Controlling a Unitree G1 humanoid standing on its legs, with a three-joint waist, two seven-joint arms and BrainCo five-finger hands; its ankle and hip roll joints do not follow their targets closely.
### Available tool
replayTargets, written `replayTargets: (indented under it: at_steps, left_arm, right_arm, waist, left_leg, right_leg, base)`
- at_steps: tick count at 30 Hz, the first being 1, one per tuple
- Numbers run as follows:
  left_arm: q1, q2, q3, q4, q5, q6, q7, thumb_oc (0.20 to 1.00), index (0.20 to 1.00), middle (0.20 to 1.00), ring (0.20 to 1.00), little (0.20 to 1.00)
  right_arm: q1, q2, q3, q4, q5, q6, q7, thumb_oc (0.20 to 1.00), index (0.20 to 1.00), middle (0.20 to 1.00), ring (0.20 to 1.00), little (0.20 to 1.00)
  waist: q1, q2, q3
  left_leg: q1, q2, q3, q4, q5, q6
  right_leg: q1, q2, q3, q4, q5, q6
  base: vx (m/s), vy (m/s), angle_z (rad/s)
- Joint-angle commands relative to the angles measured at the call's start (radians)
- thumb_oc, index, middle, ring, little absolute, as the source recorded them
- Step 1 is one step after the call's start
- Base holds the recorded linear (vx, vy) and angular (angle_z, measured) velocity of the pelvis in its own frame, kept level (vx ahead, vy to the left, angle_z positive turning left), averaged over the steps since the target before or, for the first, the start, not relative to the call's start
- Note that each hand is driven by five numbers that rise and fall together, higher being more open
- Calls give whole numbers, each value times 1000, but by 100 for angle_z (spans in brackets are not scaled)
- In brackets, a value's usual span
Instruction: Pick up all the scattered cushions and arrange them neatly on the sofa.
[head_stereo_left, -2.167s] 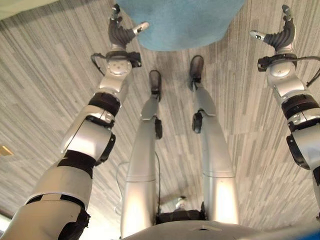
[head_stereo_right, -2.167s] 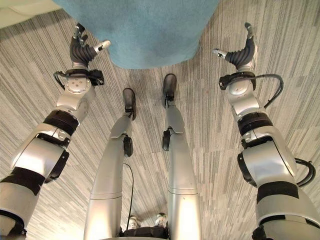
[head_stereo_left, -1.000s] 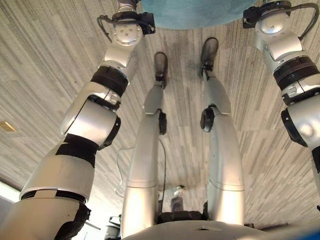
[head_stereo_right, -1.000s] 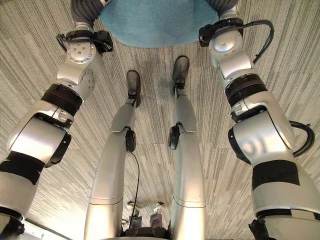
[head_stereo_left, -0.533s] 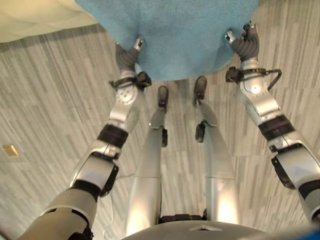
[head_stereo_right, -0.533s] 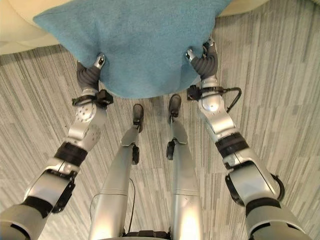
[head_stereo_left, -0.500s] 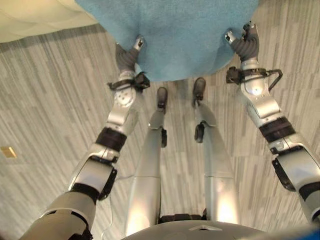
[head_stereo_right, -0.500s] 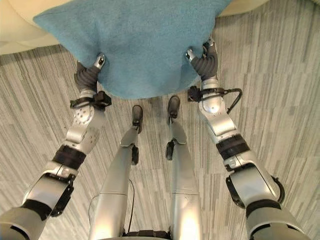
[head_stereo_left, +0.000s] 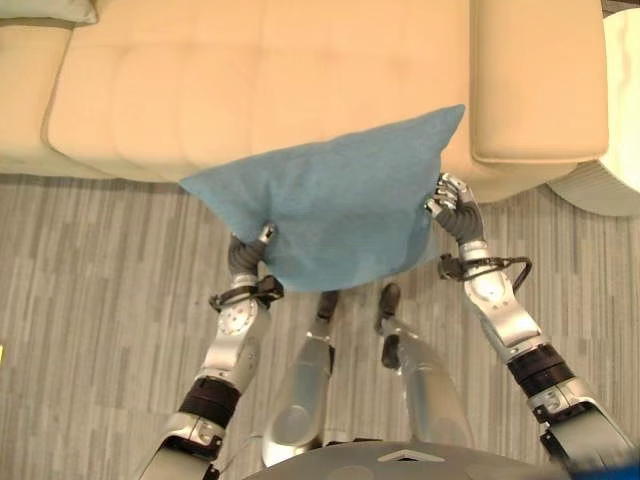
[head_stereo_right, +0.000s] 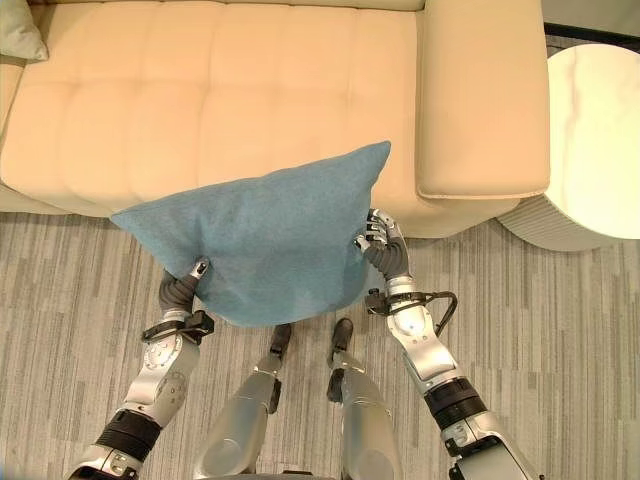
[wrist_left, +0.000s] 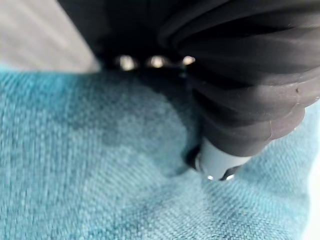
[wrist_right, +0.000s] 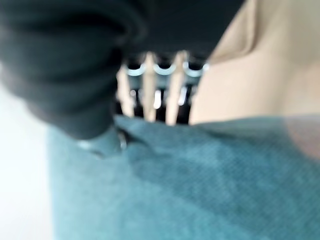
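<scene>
A large teal cushion (head_stereo_left: 330, 205) hangs in the air between my two hands, just in front of the beige sofa (head_stereo_left: 250, 90). My left hand (head_stereo_left: 245, 255) pinches its left edge, thumb on top and fingers underneath. In the left wrist view the thumb (wrist_left: 215, 160) presses into the teal fabric (wrist_left: 100, 175). My right hand (head_stereo_left: 455, 205) grips the cushion's right edge with curled fingers, close to the sofa's front. The cushion's upper right corner overlaps the seat by the armrest (head_stereo_left: 535, 80).
A pale greyish cushion (head_stereo_right: 18, 30) lies further left on the sofa. A round white side table (head_stereo_right: 590, 140) stands to the right of the armrest. Grey striped carpet (head_stereo_left: 90, 290) runs along the sofa's front.
The view has swung up from the floor to the sofa. Both hands, apart beside the cushion earlier, have closed on it and lifted it toward the seat.
</scene>
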Motion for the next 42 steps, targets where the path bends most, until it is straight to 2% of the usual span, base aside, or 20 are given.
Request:
replayTargets:
  at_steps: [1,3,8,10,12,14,15,17,20,21,22,23,26,29,30,32,35,39,40,42]
  left_arm:
    - [-102,-15,-58,-97,31,-80,-104,200,200,200,200,200]
    - [-52,-7,-51,-146,38,-65,-108,200,200,200,200,200]
    - [-13,5,-51,-191,49,-44,-116,200,200,200,200,200]
    - [-5,17,-54,-203,53,-39,-114,200,200,200,200,200]
    - [-11,35,-61,-207,64,-41,-110,200,200,200,200,200]
    - [-2,34,-64,-210,70,-41,-109,200,200,200,200,200]
    - [3,31,-72,-207,65,-41,-110,200,200,200,200,200]
    - [3,25,-72,-202,58,-37,-109,200,200,200,200,200]
    - [0,22,-69,-197,51,-33,-100,200,200,200,200,200]
    - [0,12,-78,-191,61,-33,-110,200,200,200,200,200]
    - [6,3,-77,-197,38,-34,-122,200,200,200,200,200]
    - [7,3,-77,-198,37,-34,-122,200,200,200,200,200]
    - [-2,-9,-98,-197,15,-29,-145,200,200,200,200,200]
    - [0,-4,-99,-201,18,-25,-149,200,200,200,200,200]
    - [5,3,-98,-199,22,-19,-150,200,200,200,200,200]
    - [13,8,-94,-200,35,-12,-146,200,200,200,200,200]
    - [24,3,-76,-210,39,-13,-137,200,200,200,200,200]
    - [30,8,-68,-221,37,-12,-138,200,200,200,200,200]
    - [28,8,-69,-232,37,-10,-131,200,200,200,200,200]
    - [24,9,-71,-232,43,-8,-125,200,200,200,200,200]
  right_arm:
    - [-5,21,23,-112,-8,-78,36,200,200,200,200,200]
    - [0,41,66,-99,-23,-56,71,200,200,200,200,200]
    - [30,55,73,-94,-18,-37,99,200,200,200,200,200]
    - [34,67,75,-96,-12,-32,104,200,200,200,200,200]
    - [26,73,80,-101,-14,-34,105,200,200,200,200,200]
    - [31,78,83,-107,-13,-35,109,200,200,200,200,200]
    - [23,71,88,-107,-24,-32,107,200,200,200,200,200]
    - [3,65,98,-106,-19,-33,104,200,200,200,200,200]
    - [-5,62,105,-107,-18,-27,101,200,200,200,200,200]
    - [8,48,100,-110,-18,-25,102,200,200,200,200,200]
    - [23,38,85,-118,-10,-22,103,200,200,200,200,200]
    - [23,37,85,-119,-10,-22,103,200,200,200,200,200]
    - [29,17,64,-121,9,-28,92,200,200,200,200,200]
    - [34,12,55,-128,11,-24,93,200,200,200,200,200]
    - [34,9,45,-130,8,-24,92,200,200,200,200,200]
    - [38,5,40,-129,-17,-21,83,200,200,200,200,200]
    - [52,19,17,-119,-4,-25,73,200,200,200,200,200]
    - [48,26,15,-125,-35,-18,78,200,200,200,200,200]
    - [45,38,19,-123,-42,-17,77,200,200,200,200,200]
    - [42,43,23,-121,-48,-17,78,200,200,200,200,200]
  waist:
    - [-27,-16,-89]
    - [-1,-46,-153]
    - [20,-52,-201]
    - [18,-47,-203]
    - [13,-42,-193]
    - [13,-39,-198]
    - [4,-44,-210]
    - [-1,-68,-218]
    - [-15,-74,-216]
    - [-20,-82,-225]
    - [-25,-80,-230]
    - [-28,-79,-231]
    - [-49,-90,-211]
    - [-46,-97,-211]
    - [-39,-96,-225]
    - [-26,-88,-234]
    - [-5,-83,-233]
    - [4,-83,-257]
    - [5,-86,-254]
    - [8,-88,-250]
  left_leg:
    - [-20,-3,158,-9,130,-29]
    - [91,-15,144,-12,66,2]
    - [190,-46,131,-27,18,47]
    - [234,-66,125,-38,3,84]
    - [251,-65,117,-37,0,99]
    - [276,-61,109,-47,-8,101]
    - [293,-66,88,-64,-2,97]
    - [318,-84,64,-86,-6,89]
    - [338,-88,37,-89,-11,81]
    - [338,-89,14,-80,-18,62]
    - [323,-83,-2,-34,-22,38]
    - [321,-83,-6,-29,-24,37]
    - [235,-54,94,144,-2,-9]
    - [204,-41,150,109,-19,13]
    - [185,-38,181,31,-10,33]
    - [166,-39,191,-48,55,33]
    - [111,-35,208,-59,121,9]
    - [178,-41,191,-76,82,43]
    - [201,-51,192,-61,60,70]
    - [215,-57,200,-57,50,84]
  right_leg:
    - [119,-35,6,-65,-3,120]
    - [240,-47,32,-111,4,139]
    - [307,-75,54,-96,4,162]
    - [282,-104,91,39,55,182]
    - [251,-96,134,126,74,184]
    - [232,-68,158,132,52,175]
    - [217,-3,203,66,15,161]
    - [200,42,229,-99,55,165]
    - [181,62,254,-112,80,176]
    - [224,63,293,-131,68,158]
    - [234,61,273,-123,54,146]
    - [235,60,269,-123,53,145]
    - [307,41,202,-153,38,117]
    - [326,29,185,-163,28,119]
    - [345,33,179,-170,15,122]
    - [370,49,192,-169,-4,122]
    - [413,58,218,-165,-29,122]
    - [435,35,237,-109,-63,140]
    - [426,13,256,-30,-39,159]
    - [400,-1,268,37,-7,174]
  base:
    - [175,69,77]
    - [366,210,12]
    - [198,218,-6]
    - [106,306,-2]
    - [45,176,9]
    - [132,114,9]
    - [299,90,-11]
    - [250,-14,13]
    - [206,-42,64]
    - [300,-161,121]
    - [299,-161,113]
    - [197,-142,79]
    - [177,-166,98]
    - [139,-65,85]
    - [228,-16,32]
    - [278,10,30]
    - [222,63,-5]
    - [260,151,-45]
    - [172,188,-58]
    - [149,209,-38]
